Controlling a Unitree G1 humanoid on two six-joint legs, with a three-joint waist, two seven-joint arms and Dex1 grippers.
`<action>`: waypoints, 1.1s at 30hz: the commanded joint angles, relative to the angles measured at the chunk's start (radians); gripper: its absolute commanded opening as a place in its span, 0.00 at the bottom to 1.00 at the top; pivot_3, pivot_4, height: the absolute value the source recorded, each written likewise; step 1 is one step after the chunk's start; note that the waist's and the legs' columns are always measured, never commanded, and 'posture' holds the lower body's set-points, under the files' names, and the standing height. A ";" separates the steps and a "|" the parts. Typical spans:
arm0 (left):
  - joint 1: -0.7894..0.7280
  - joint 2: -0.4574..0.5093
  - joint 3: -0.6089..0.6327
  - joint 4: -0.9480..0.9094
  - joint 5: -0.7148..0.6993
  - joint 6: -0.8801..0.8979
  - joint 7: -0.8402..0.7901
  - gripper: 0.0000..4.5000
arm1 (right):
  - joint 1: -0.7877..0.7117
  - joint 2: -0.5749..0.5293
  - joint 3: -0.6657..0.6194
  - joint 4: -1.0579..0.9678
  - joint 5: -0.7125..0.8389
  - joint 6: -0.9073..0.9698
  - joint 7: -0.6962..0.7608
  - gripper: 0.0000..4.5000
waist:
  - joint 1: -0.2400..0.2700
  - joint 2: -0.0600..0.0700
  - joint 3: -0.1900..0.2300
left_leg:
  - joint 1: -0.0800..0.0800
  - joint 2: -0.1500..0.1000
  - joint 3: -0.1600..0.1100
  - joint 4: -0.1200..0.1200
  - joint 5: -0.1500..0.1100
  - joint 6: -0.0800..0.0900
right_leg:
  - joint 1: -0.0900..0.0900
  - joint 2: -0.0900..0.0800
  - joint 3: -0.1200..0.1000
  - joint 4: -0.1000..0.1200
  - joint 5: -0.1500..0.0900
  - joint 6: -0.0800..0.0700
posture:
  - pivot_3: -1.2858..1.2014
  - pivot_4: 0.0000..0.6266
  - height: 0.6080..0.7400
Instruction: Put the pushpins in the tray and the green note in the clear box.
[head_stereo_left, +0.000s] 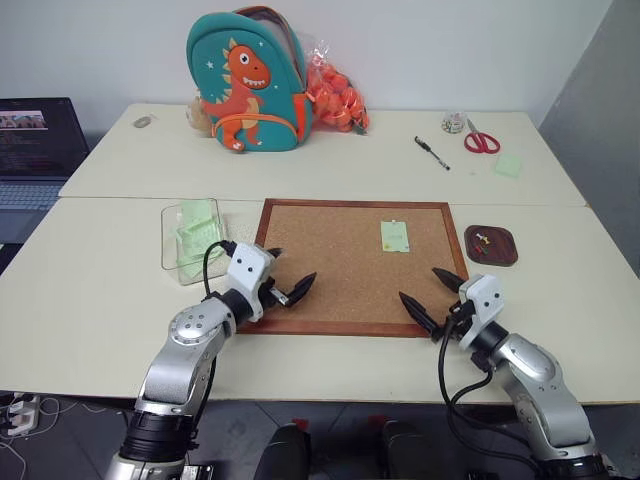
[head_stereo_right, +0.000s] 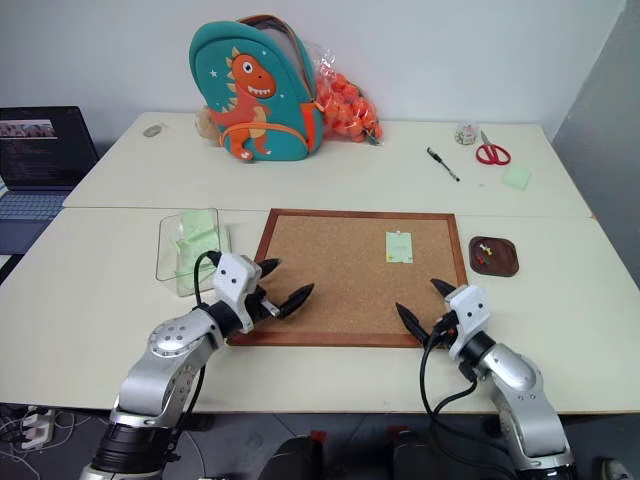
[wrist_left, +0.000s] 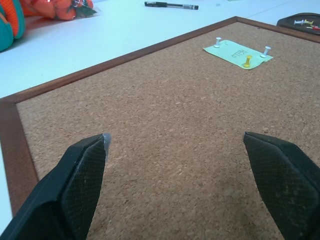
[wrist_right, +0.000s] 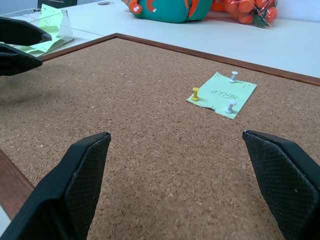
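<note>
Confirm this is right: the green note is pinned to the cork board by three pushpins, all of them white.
Not quite. The green note is pinned to the cork board by three pushpins, but only two are white; the third is yellow, as the right wrist view shows.
</note>
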 joint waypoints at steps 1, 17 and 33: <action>0.003 0.004 0.016 -0.035 -0.008 -0.031 -0.008 0.99 | -0.015 -0.003 -0.022 -0.009 0.011 -0.014 0.001 1.00 | 0.000 0.000 0.000 | 0.000 0.000 0.000 0.000 0.000 0.000 | 0.000 0.000 0.000 0.000 0.000 0.000 | 0.52 0.24 1.00; -0.053 -0.020 0.052 0.020 -0.014 -0.052 0.028 0.99 | -0.022 -0.007 -0.023 -0.003 0.012 -0.015 0.005 1.00 | 0.000 0.000 0.000 | 0.000 0.000 0.000 0.000 0.000 0.000 | 0.000 0.000 0.000 0.000 0.000 0.000 | 0.52 0.24 1.00; -0.141 0.032 -0.024 0.093 -0.060 -0.002 -0.173 0.99 | -0.054 -0.006 -0.031 -0.092 0.044 0.058 -0.020 1.00 | -0.001 0.000 0.000 | 0.000 -0.001 0.000 0.000 0.000 0.000 | 0.000 0.000 0.000 0.000 0.000 0.000 | 0.52 0.24 1.00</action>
